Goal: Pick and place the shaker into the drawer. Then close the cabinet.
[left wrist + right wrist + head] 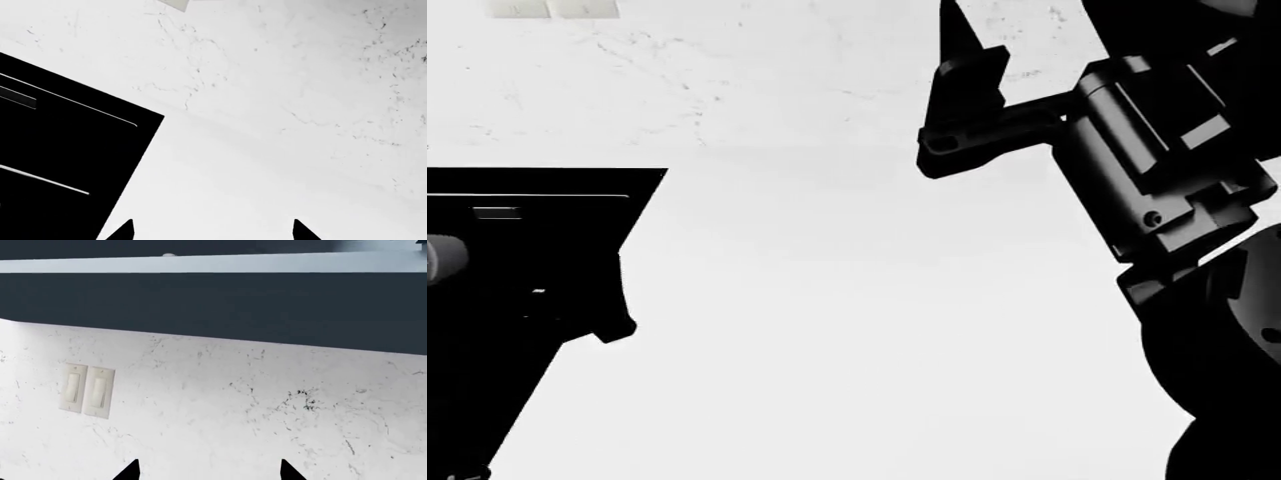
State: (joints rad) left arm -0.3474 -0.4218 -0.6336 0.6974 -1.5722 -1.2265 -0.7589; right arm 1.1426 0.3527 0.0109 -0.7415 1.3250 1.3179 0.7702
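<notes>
Right arm (1174, 200): nearest the head camera. It fills the right side of that view as a dark, jointed mass raised in front of the pale surface.
Shaker: you cannot tell where it is; none of the three views shows it.
Drawer: you cannot tell its place or state either, so its contents cannot be read.
Right gripper (974, 60): points upward in the head view. The right wrist view shows two dark fingertips (130, 471) well apart with nothing between them.
Left gripper (213, 232): only its two dark tips show in the left wrist view. They are spread apart, nothing is held, and bare white surface lies between them.
White marbled surface (827, 300): finely veined in grey. It fills most of every view.
Black flat panel (507, 300): sits at the left of the head view, with thin pale lines across its face. In the left wrist view it lies just beside the left gripper's tips.
Switch plate (87, 390): a cream double plate set on the marbled surface, seen ahead of the right gripper.
Dark blue band (213, 305): runs along the marbled surface's edge in the right wrist view, with a pale strip beyond it.
</notes>
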